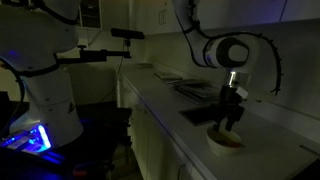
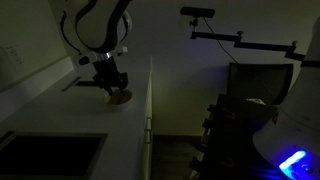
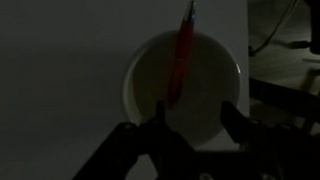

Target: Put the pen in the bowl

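The scene is dark. In the wrist view a white bowl stands on the counter. A red pen lies in it, with its upper end sticking out over the far rim. My gripper is open and empty, just above the bowl's near side, with a finger on either side and neither touching the pen. In both exterior views the gripper hangs straight over the bowl.
The bowl stands on a long pale counter near its front edge. Dark flat items lie further back on the counter. A dark sink lies in the counter. A camera on an arm reaches over the aisle.
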